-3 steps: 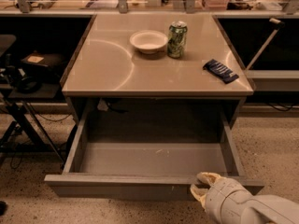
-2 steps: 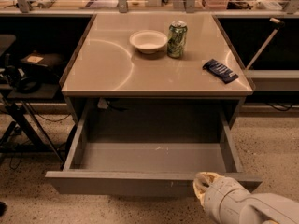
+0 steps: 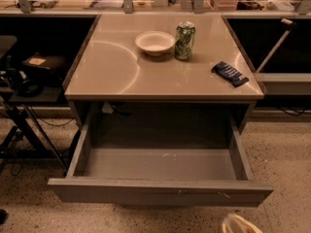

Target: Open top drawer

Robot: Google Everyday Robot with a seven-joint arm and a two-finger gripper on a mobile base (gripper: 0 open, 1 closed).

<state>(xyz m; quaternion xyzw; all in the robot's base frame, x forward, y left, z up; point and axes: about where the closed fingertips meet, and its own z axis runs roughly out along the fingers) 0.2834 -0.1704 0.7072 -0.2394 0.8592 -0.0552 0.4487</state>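
Top drawer [image 3: 160, 192] still out; jaws lower, bottom edge.

Nothing legible is showing anywhere. The green can [image 3: 184, 41] on the table [image 3: 107, 79] is carrying pale print that is too blurred to read, and the dark blue packet [image 3: 230, 74] is showing unreadable white marks. The gripper [image 3: 239, 224] is poking in at the bottom edge, just below the top drawer [image 3: 160, 192] front.

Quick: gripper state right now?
Gripper: cannot be told; only its tip shows at the bottom edge, just below the front of the pulled-out top drawer.
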